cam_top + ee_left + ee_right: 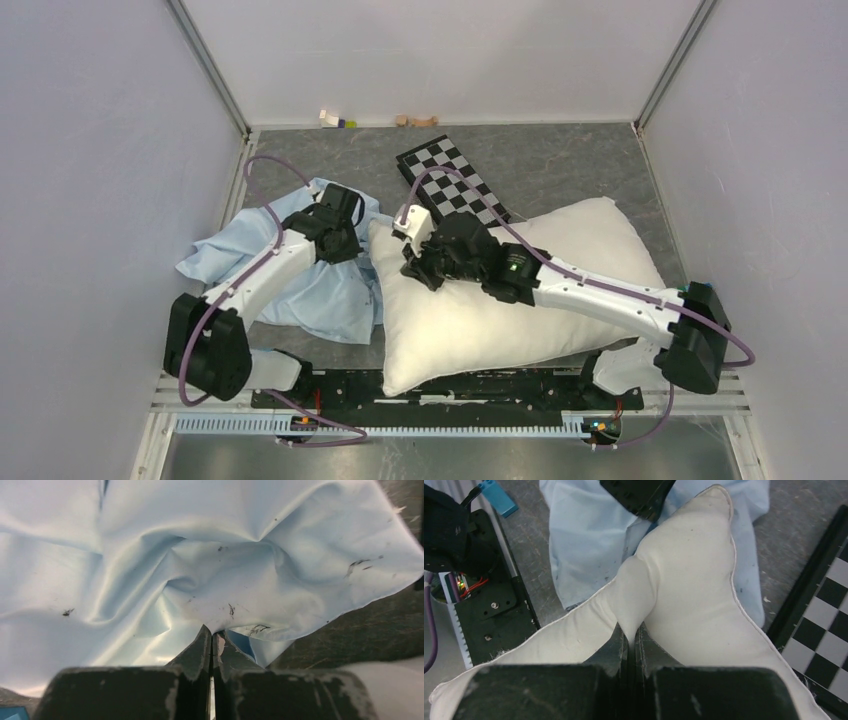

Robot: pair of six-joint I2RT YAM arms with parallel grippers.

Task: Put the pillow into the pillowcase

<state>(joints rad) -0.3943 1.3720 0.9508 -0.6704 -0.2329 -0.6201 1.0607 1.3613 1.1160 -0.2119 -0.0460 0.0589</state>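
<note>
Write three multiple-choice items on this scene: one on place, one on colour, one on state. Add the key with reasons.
1. From the top camera, the pillowcase lies: A. left of the pillow; B. right of it; C. wrapped around it.
2. The pillowcase is: A. cream; B. light blue; C. black.
3. The right end effector is: A. open in the air; B. shut on the pillow; C. shut on the pillowcase.
Key: 1 A, the blue cloth sits beside the pillow's left edge. 2 B, both wrist views show pale blue fabric. 3 B, it pinches a cream fold.
</note>
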